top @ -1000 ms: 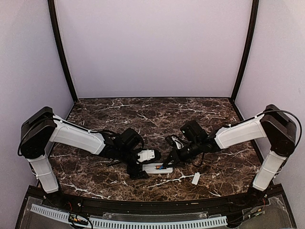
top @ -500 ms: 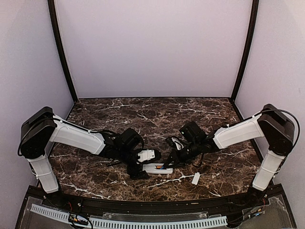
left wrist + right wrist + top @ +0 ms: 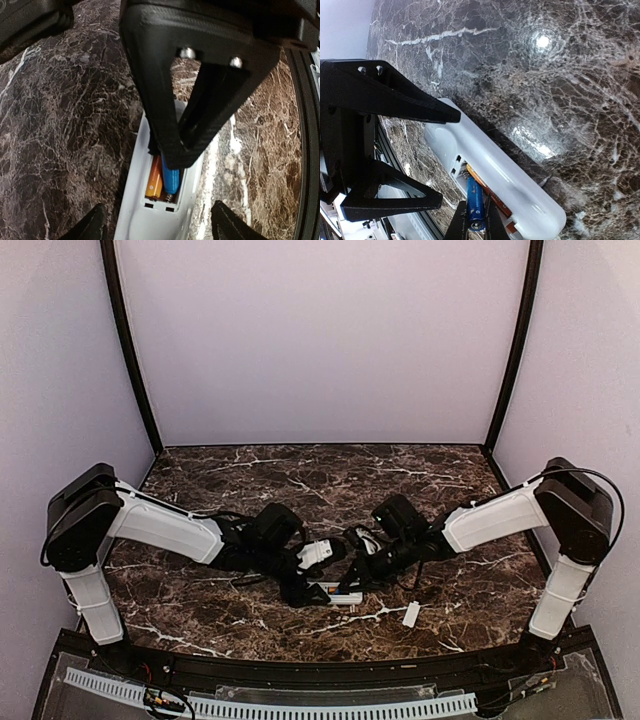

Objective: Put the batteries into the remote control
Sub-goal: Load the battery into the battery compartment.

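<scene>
The white remote control (image 3: 150, 220) lies on the marble with its battery bay facing up. An orange battery (image 3: 154, 181) lies in the bay. Beside it a blue battery (image 3: 475, 199) slants into the bay, its low end at the spring, and my right gripper (image 3: 476, 227) is shut on its raised end. My left gripper (image 3: 161, 227) is open, its fingertips (image 3: 94, 226) straddling the remote's end with gaps on both sides. From above, the remote (image 3: 340, 596) lies between the left gripper (image 3: 315, 585) and the right gripper (image 3: 353, 578).
A small flat white cover piece (image 3: 411, 614) lies on the marble right of the remote, near the front edge. A black rail (image 3: 305, 150) runs along the table's near edge. Purple walls enclose the table on three sides.
My left gripper has shifted toward the remote and its jaws have narrowed a little. The right gripper has barely moved with the blue battery.
</scene>
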Robot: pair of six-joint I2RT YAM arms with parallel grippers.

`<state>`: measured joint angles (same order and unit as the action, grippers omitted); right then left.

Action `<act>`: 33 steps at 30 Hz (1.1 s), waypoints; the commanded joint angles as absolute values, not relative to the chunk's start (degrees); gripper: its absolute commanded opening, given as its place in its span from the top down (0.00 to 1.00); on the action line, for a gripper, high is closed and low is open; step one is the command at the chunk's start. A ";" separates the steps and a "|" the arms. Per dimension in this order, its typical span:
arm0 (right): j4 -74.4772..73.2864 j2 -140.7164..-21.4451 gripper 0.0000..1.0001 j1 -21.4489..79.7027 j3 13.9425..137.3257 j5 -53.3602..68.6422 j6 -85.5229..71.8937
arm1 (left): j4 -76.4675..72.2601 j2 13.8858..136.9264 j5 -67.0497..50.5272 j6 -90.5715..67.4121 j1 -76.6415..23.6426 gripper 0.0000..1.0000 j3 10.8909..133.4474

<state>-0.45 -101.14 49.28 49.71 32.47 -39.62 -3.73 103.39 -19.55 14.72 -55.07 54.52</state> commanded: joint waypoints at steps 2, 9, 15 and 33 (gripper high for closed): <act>2.20 -103.24 1.00 50.62 49.88 31.36 -41.02 | -9.36 104.55 -19.86 10.70 -55.38 0.42 55.55; 2.77 -103.13 1.00 51.55 49.47 30.78 -41.74 | -10.35 105.27 -19.22 10.62 -56.82 0.61 55.36; 2.11 -101.91 0.91 51.77 48.98 30.17 -41.68 | -9.30 105.25 -18.79 11.39 -57.30 0.67 55.24; -6.19 -98.16 0.76 51.77 52.36 27.90 -38.39 | -5.08 103.54 -17.21 14.35 -57.35 0.71 55.03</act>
